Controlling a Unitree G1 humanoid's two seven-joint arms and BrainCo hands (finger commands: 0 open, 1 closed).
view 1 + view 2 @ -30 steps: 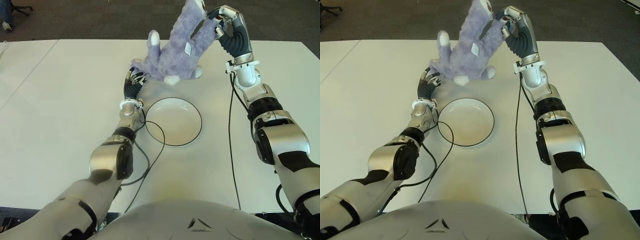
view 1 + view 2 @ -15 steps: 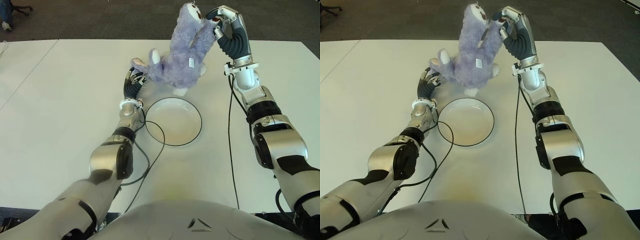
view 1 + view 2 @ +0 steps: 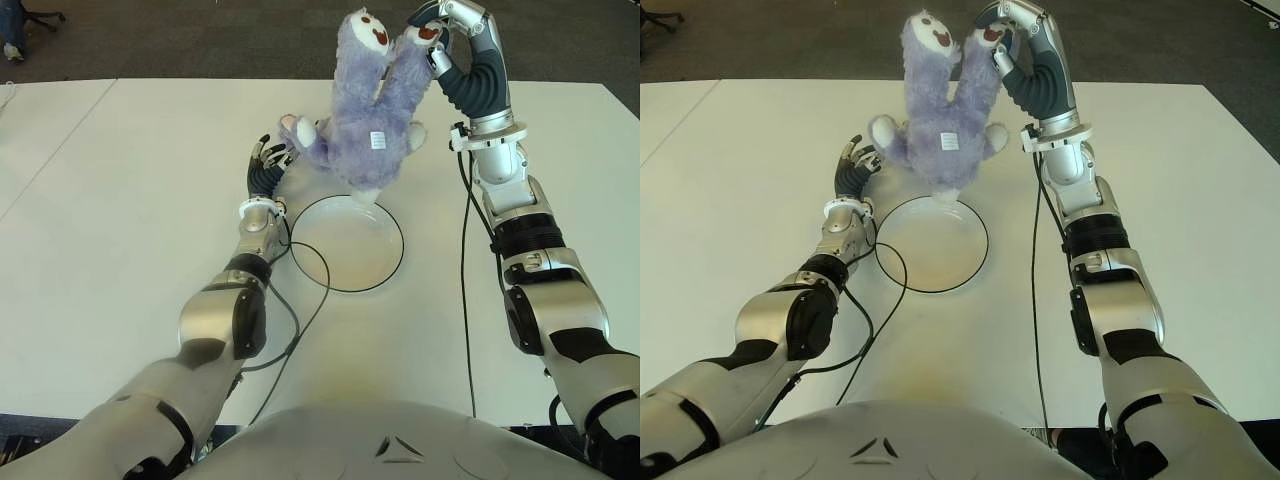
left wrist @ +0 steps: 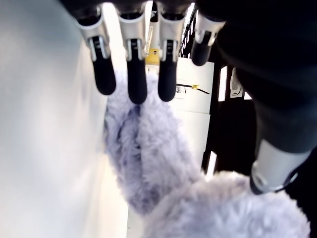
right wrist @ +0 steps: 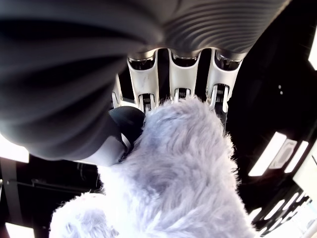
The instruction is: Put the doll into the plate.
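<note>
The right hand (image 3: 432, 30), at the upper right of the frame, grips one limb of the purple plush doll (image 3: 365, 120) dangling over the white plate (image 3: 347, 243)'s far rim, so it should bring it nearer and lower before letting go, while the left hand (image 3: 268, 165), fingers relaxed and empty, shows just left of the doll on the bench (image 3: 120, 200).

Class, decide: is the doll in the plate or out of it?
Out: the doll hangs from the right hand above the plate.

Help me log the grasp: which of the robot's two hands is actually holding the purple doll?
The right hand, raised beyond the plate, grips one limb of the doll, which hangs from it. The left hand only sits open beside another limb.
</note>
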